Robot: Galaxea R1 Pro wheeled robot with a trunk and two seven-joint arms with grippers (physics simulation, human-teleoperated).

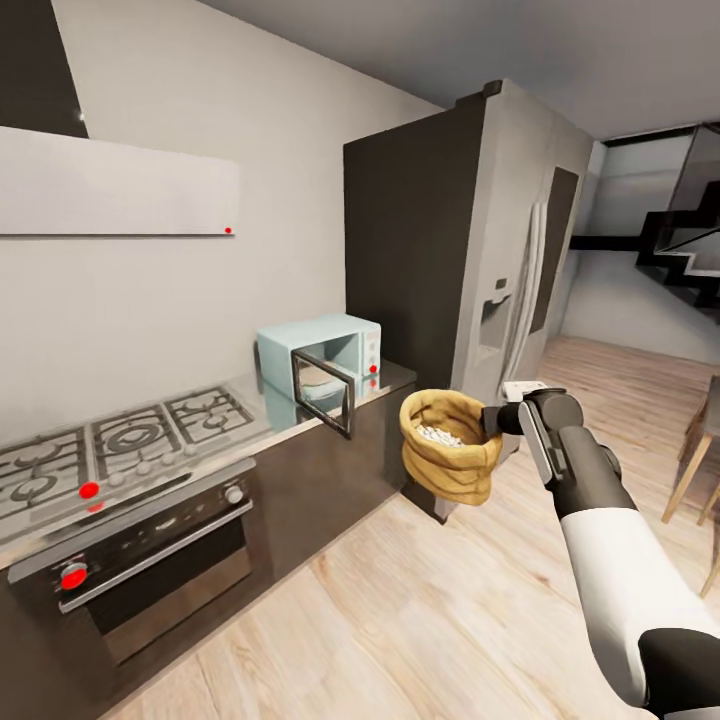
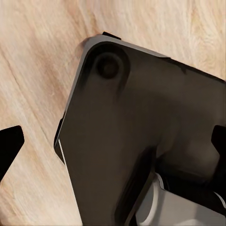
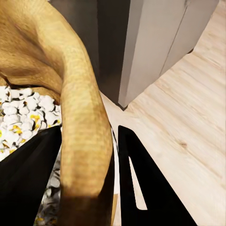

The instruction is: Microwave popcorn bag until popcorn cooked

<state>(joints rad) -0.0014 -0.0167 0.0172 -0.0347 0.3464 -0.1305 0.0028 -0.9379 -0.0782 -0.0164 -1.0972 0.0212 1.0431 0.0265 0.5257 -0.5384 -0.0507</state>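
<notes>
One right end effector [image 3: 87, 179] pinches popcorn bag [image 1: 449, 443] rim; fingertips cropped.

**Kitchen fixtures and floor around the scene**

A gas hob [image 1: 110, 445] with dark grates sits at the lower left of the head view, a red dot marking its front edge. Directly below it is a built-in oven [image 1: 150, 565] with a steel handle, a round knob and a dark glass door. A flat pale range hood [image 1: 115, 185] hangs on the wall at the upper left. A tall grey refrigerator [image 1: 500, 250] with long vertical handles stands at the upper middle. Light wooden floor [image 1: 400, 620] fills the lower frame. A dark staircase [image 1: 685, 245] rises at the far right, and wooden chair legs [image 1: 695, 470] show at the right edge.
</notes>
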